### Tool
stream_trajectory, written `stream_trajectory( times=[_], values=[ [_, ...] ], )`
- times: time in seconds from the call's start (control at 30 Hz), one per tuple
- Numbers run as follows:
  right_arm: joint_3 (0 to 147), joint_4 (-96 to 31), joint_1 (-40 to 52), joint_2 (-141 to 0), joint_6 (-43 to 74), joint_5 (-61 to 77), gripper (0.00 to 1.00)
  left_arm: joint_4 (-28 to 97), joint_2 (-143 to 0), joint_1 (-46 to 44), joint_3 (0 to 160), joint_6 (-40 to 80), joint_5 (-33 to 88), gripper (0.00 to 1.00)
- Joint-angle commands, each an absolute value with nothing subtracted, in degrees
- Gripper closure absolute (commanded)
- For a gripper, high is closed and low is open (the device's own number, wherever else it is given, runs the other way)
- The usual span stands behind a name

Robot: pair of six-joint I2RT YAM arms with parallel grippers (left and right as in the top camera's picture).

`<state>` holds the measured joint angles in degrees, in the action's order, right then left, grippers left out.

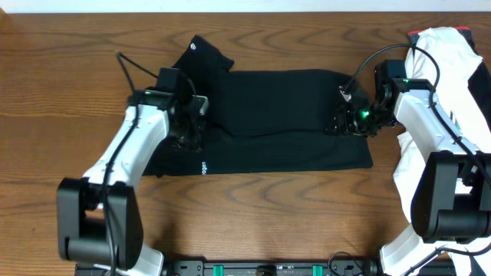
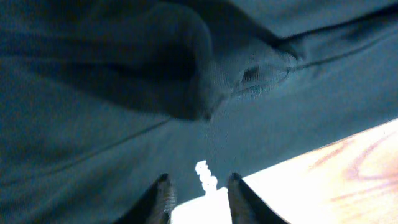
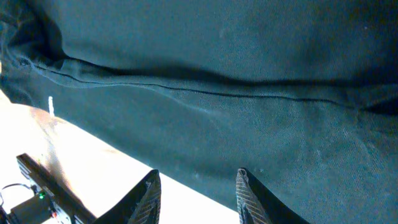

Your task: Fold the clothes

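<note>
From overhead I can't read the white lettering (image 1: 204, 167) on the T-shirt (image 1: 284, 115); it is too small. The white garment (image 1: 453, 46) runs off the right edge, partly covered by the right arm (image 1: 418, 123). In the left wrist view the cloth is a soft blur, and the left gripper (image 2: 198, 186) has its fingers cut off by the bottom edge.

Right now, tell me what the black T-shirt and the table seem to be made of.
Black T-shirt: soft matte knit, probably cotton; it drapes in folds, with fine weave and stitched seams visible up close. Table: wood or wood-look laminate, smooth with slight sheen; brown grain lines show.
</note>
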<state>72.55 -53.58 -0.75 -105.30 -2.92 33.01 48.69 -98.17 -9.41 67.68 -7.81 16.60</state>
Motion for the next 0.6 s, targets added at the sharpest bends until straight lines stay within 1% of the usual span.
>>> stream_trajectory(
  times=[0.0, 0.2, 0.57],
  values=[
    [72.90, -53.12, -0.32, -104.81, -2.15, 32.75, 0.62, 47.46, -101.25, -9.74, 66.96, -10.02, 16.97, 0.65],
    [72.90, -53.12, -0.34, -104.81, -2.15, 31.20, 0.61, 46.09, -104.60, -9.80, 66.94, -10.50, 17.15, 0.64],
    [72.90, -52.97, -0.36, -104.81, -1.72, 29.98, 0.63, 30.52, -105.08, -9.72, 66.96, -10.70, 15.57, 0.66]
  ],
)
